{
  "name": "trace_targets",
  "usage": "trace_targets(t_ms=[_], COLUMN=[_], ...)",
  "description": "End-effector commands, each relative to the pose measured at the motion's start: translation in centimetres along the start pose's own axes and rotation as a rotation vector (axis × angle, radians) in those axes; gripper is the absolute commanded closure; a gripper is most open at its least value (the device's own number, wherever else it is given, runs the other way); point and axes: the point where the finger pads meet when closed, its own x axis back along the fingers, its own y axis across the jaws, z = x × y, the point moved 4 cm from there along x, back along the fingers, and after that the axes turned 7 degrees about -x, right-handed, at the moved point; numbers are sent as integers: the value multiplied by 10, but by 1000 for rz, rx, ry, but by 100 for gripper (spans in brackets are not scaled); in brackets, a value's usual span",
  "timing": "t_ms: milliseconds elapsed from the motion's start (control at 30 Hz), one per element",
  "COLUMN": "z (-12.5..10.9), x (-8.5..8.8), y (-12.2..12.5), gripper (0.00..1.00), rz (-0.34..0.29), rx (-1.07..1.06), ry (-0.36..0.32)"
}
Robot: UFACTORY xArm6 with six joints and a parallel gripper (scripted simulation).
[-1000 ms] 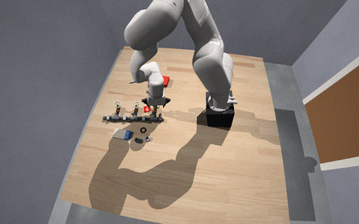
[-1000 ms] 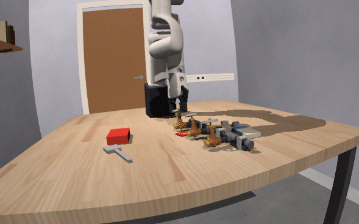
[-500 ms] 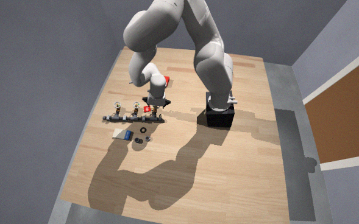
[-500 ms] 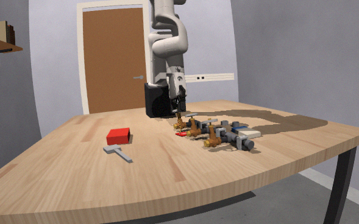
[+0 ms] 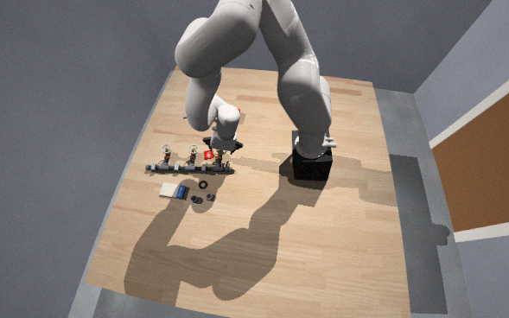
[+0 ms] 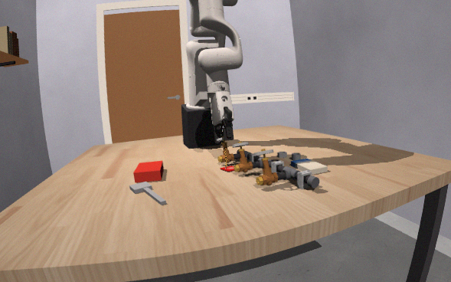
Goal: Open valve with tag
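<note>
Three brass valves stand in a row on a grey pipe [image 5: 181,168] [image 6: 305,178]. The left valve [image 5: 166,152] [image 6: 266,175] and the middle valve [image 5: 193,152] [image 6: 243,163] show their round handwheels. A red tag [image 5: 208,154] [image 6: 227,168] lies beside the third valve [image 5: 219,161] [image 6: 225,154], the one nearest the robot base. My gripper [image 5: 223,147] [image 6: 223,135] is open and points down right over this third valve. It hides that valve's handwheel, and I cannot tell whether the fingers touch it.
A white and blue pad [image 5: 173,190] [image 6: 309,165], a black ring [image 5: 202,187] and two small grey cylinders [image 5: 194,199] [image 5: 209,197] lie beside the pipe. A red block [image 6: 148,171] and a grey T-shaped tool [image 6: 148,190] lie apart. The black robot base [image 5: 312,166] [image 6: 197,130] stands behind.
</note>
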Motion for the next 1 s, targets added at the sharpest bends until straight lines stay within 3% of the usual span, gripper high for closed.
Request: trace_targets(t_ms=[0, 767, 800, 967], z=[3, 3, 3, 3], x=[0, 0, 0, 0], y=[1, 1, 1, 1], gripper=[0, 0, 100, 100], rz=[30, 30, 30, 30], rx=[-5, -5, -5, -5], ry=[-66, -66, -66, -66])
